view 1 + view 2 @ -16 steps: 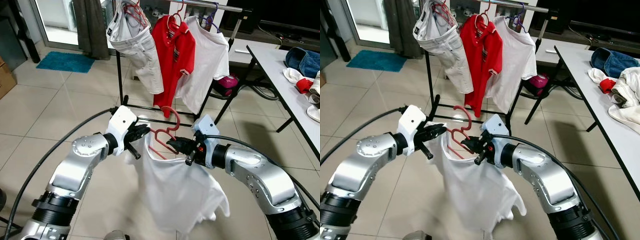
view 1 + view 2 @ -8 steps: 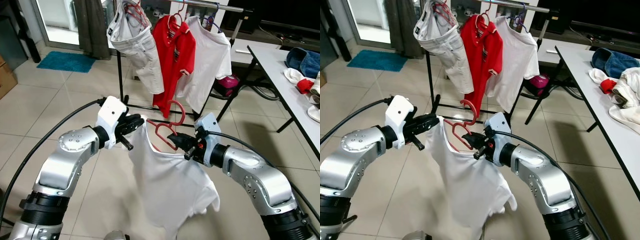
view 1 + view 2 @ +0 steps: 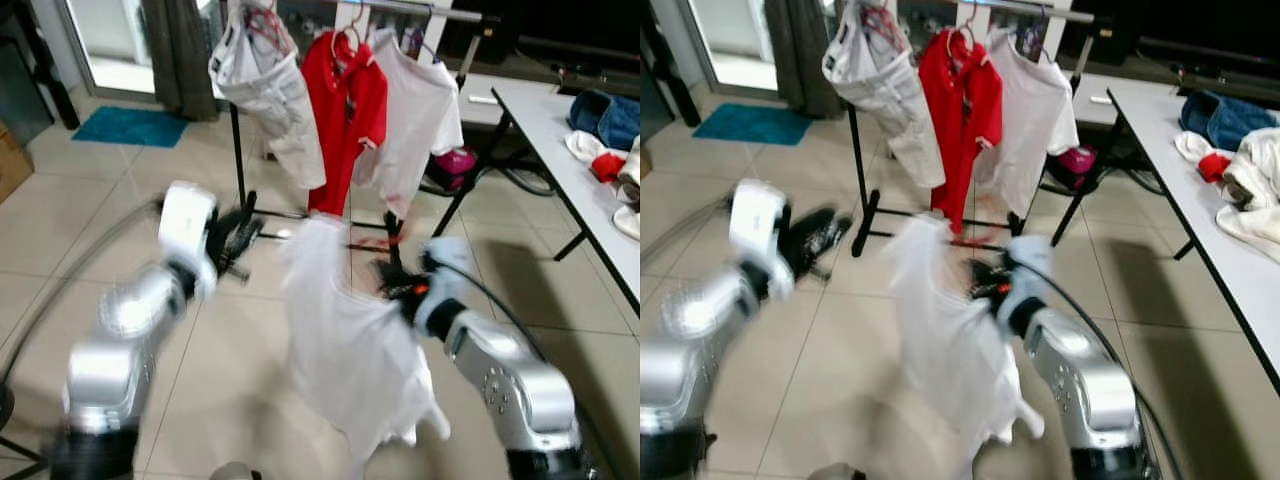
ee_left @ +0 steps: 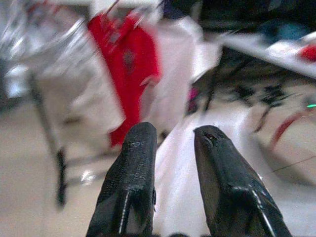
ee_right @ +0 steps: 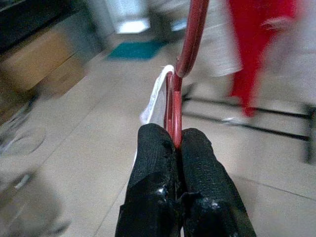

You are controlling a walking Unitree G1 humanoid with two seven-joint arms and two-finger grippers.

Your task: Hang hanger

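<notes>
Ahead of the robot, in the head views, a clothes rack (image 3: 240,140) is seen carrying white shorts (image 3: 262,90), a red polo shirt (image 3: 345,120) and a white T-shirt (image 3: 420,110). A table (image 3: 560,130) with piled clothing stands to the right. Both pictures are blurred, so fine detail cannot be resolved. A white shirt (image 3: 345,340) is seen hanging below the right gripper (image 3: 395,285), between the two arms and short of the rack. The left gripper (image 3: 235,240) is held apart from the shirt, to its left.

Through the left wrist view, the left gripper's fingers (image 4: 131,182) are shown with a narrow gap between them and nothing gripped; the white fabric lies just beyond them.

Through the right wrist view, the fingers (image 5: 153,177) of the right gripper are shown pressed together on the red hanger (image 5: 180,74), whose hook curves upward out of the picture. The shirt's collar is seen draped over the hanger.

The step in hand is judged to be the carry toward the rack. The next move calls for the hook to be raised above the rail, placed in a free gap beside the hung garments, and lowered before the grip is released.
</notes>
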